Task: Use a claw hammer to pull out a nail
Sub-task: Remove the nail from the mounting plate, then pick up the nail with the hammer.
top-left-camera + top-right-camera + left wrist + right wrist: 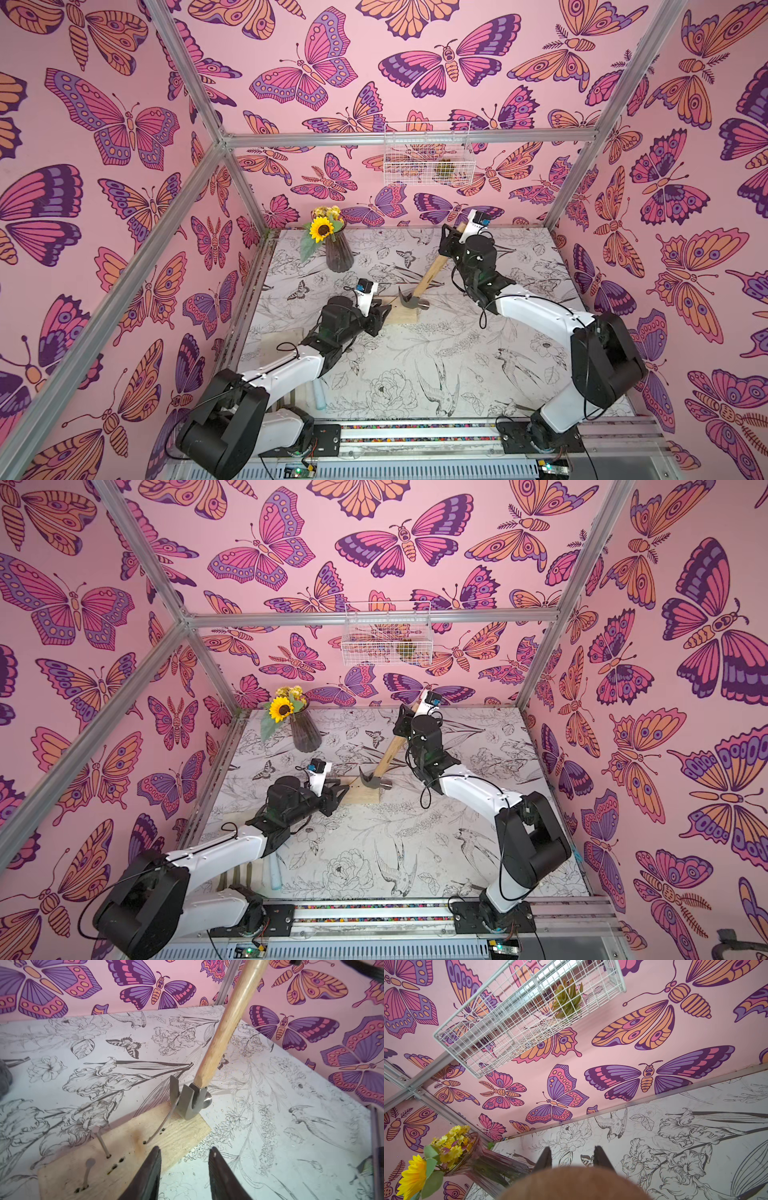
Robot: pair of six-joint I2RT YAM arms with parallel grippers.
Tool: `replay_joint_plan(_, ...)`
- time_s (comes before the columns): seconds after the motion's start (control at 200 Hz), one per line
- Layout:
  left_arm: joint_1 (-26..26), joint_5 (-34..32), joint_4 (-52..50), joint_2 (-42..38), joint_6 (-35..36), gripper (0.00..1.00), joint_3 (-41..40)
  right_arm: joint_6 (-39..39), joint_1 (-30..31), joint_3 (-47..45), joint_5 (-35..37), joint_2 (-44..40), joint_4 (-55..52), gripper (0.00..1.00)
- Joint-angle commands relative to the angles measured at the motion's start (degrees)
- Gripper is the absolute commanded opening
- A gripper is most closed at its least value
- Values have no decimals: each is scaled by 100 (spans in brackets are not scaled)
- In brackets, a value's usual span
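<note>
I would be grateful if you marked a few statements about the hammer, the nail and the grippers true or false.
1. The right gripper holds the hammer by its handle. True.
2. The hammer's head hangs in the air. False: it rests on the wooden board.
3. A bent nail is caught in the claw. True.
4. The left gripper is shut. False: its fingers stand apart at the board's edge.

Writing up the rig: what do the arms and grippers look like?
The left arm and right arm have white shells between black joints, with thin black cables looping alongside. Each wrist carries a small blue-and-black module. The left gripper and right gripper have black tapering fingers.
</note>
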Motion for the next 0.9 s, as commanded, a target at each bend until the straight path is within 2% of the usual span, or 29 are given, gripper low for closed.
replay_joint_plan(0.0,-22,-496,-450,331,818,39,257,108,93,119,-281,37,-476,0)
replay_joint_plan(0.1,-87,-777,-616,610,1171,41,491,107,85,229,-322,99,-619,0)
replay_joint_plan(0.23,-248,-1024,-633,906,1631,48,657,82,88,335,-374,151,-714,0)
replay_joint_plan(0.421,-308,-735,-476,1136,1875,51,738,68,91,410,-419,186,-760,0)
replay_joint_plan(0.516,-321,-799,-417,1347,1922,51,879,76,87,428,-453,204,-765,0)
replay_joint_plan(0.746,-378,-867,-310,1779,1976,43,1221,44,91,452,-515,205,-798,0)
replay_joint_plan(0.896,-452,-1018,-200,1953,2097,32,1332,3,88,489,-552,215,-825,0)
